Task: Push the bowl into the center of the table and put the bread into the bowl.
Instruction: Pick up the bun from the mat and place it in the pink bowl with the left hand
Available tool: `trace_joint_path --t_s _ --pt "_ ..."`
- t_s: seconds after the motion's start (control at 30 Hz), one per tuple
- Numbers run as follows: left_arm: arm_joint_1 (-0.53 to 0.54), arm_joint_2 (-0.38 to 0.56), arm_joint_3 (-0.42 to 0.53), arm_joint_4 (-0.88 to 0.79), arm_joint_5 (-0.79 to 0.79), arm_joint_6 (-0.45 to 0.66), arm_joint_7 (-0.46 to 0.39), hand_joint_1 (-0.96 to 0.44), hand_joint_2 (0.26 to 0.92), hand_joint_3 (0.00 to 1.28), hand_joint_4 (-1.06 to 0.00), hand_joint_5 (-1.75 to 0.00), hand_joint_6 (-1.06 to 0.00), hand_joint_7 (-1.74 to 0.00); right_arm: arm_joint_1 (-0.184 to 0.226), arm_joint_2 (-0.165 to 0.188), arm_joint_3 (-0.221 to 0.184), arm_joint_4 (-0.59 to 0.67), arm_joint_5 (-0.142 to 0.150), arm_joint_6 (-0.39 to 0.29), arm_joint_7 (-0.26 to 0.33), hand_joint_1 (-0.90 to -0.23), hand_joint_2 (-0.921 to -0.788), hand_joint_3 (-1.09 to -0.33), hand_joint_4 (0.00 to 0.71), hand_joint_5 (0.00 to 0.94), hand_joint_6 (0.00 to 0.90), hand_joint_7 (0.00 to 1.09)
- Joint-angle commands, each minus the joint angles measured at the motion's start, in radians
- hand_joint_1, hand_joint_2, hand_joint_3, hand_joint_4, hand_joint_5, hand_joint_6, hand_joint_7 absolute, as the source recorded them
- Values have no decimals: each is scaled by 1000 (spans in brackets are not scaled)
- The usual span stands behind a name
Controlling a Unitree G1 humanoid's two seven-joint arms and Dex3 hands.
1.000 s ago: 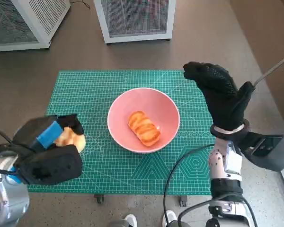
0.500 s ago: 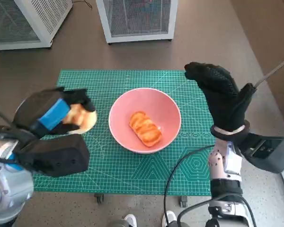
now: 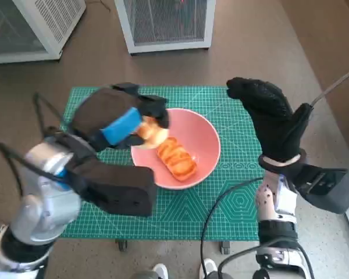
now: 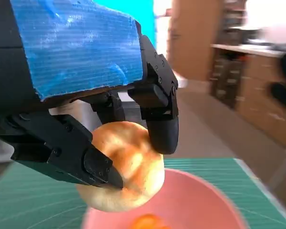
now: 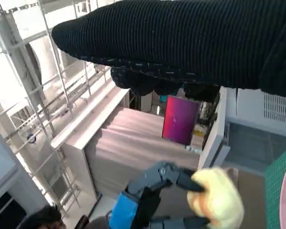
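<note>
The pink bowl [image 3: 198, 139] stands in the middle of the green mat with one glazed bread [image 3: 177, 158] lying in it. My left hand [image 3: 119, 116] holds a round pale bread roll [image 3: 152, 132] over the bowl's left rim; in the left wrist view the roll [image 4: 124, 171] sits gripped between the black fingers [image 4: 157, 112] above the bowl [image 4: 200, 205]. The right wrist view shows the same roll [image 5: 218, 200] in the left hand [image 5: 148, 191]. My right hand [image 3: 270, 116] is raised to the right of the bowl, fingers spread, holding nothing.
The green cutting mat [image 3: 104, 110] covers the small table. Two white mesh-sided cabinets [image 3: 166, 23] stand on the floor beyond the table's far edge. A cable [image 3: 221, 203] loops over the near right part of the mat.
My left hand has carried the roll up and to the right, from the mat's left side to above the bowl's left rim. The right hand has stayed where it was.
</note>
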Motion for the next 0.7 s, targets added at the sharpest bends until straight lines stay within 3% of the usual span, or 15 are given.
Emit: trace_joint_path --t_s 0.03,0.7 --pt "-48 -52 -40 77 -9 -45 -2 2 911 31 -766 -1177 -684 -1017 33 -10 -3 -6 -15 -2 -9 -613 -921 -648 231 1 326 20" --pt "-93 -162 -101 334 -1 -105 5 2 920 90 -675 -1262 -597 -1124 63 -26 2 -39 -29 -8 -41 -606 -921 -661 227 0 323 19"
